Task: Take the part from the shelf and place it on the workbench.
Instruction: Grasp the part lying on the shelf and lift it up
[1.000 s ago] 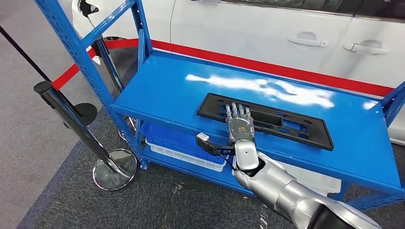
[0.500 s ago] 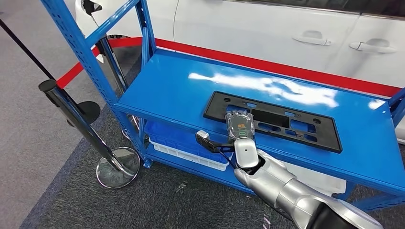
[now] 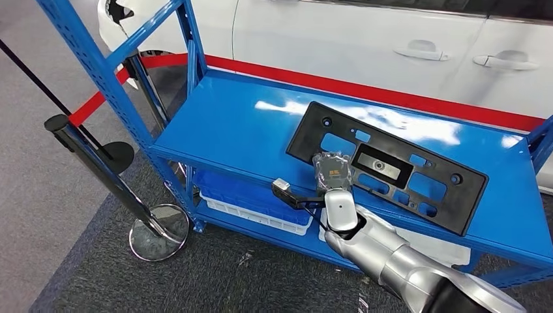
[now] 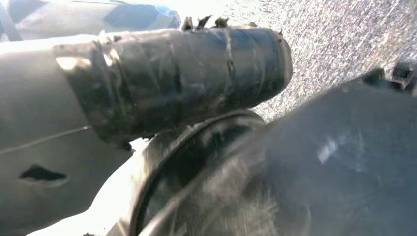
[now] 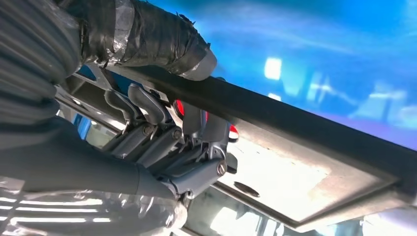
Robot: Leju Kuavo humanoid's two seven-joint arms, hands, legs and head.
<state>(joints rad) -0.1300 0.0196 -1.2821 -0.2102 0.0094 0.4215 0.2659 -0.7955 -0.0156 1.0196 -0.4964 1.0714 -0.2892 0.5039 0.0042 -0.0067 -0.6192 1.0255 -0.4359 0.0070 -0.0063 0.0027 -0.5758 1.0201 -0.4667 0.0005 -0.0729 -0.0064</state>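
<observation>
Right hand (image 3: 330, 171) gripping the part (image 3: 398, 171) on the shelf (image 3: 228, 124), far edge tipped up

Part: flat black plastic rectangular frame with cut-out slots, round holes near the corners and a pale rectangular panel in the middle; it sits tilted and skewed over the blue top deck of the shelf, with its far end toward the white car (image 3: 365, 39). Hand: fingers (image 5: 162, 132) curled in through one of the part's openings, taped thumb (image 5: 157, 39) pressed on the opposite face of the frame bar, so the edge is clamped between thumb and fingers. Left hand (image 4: 172, 78): a taped thumb shows in its wrist view over grey floor, blurred; cannot tell if spread or curled
</observation>
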